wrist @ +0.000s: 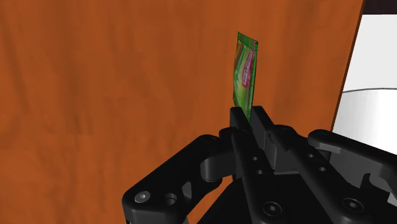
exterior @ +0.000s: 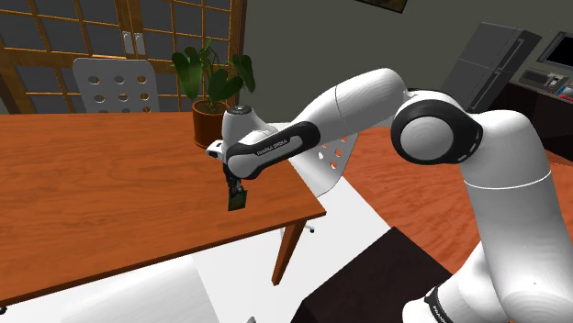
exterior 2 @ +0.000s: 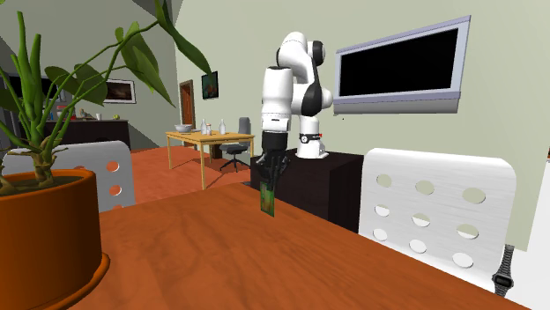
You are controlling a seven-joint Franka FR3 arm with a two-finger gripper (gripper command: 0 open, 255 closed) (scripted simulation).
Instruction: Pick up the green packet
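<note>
Shoulder view, left to right: the table (exterior: 101, 193) spreads across the left, and a plant (exterior: 216, 92) stands by its far right corner. Just nearer than the plant, the tool (exterior: 235, 183) points down close to the table's right edge. The white arm (exterior: 441, 138) fills the right. The packet (exterior: 238, 199) stands upright on edge, its upper end in the tool's tips and its lower end hanging free below them.

The wrist view makes the grip plain. The fingers (wrist: 261, 121) are drawn almost together, clamped on one end of the thin packet. Its green face with red print stretches out beyond them over the table. Nothing else touches the tool.

The grasp looks made, so the step in hand is the lift. In the second exterior view the packet's lower edge sits close to the table, and I cannot tell whether it is clear of the surface. The next move calls for a straight rise with the clamp kept firm, since a packet pinched at one end may swivel or slip.
</note>
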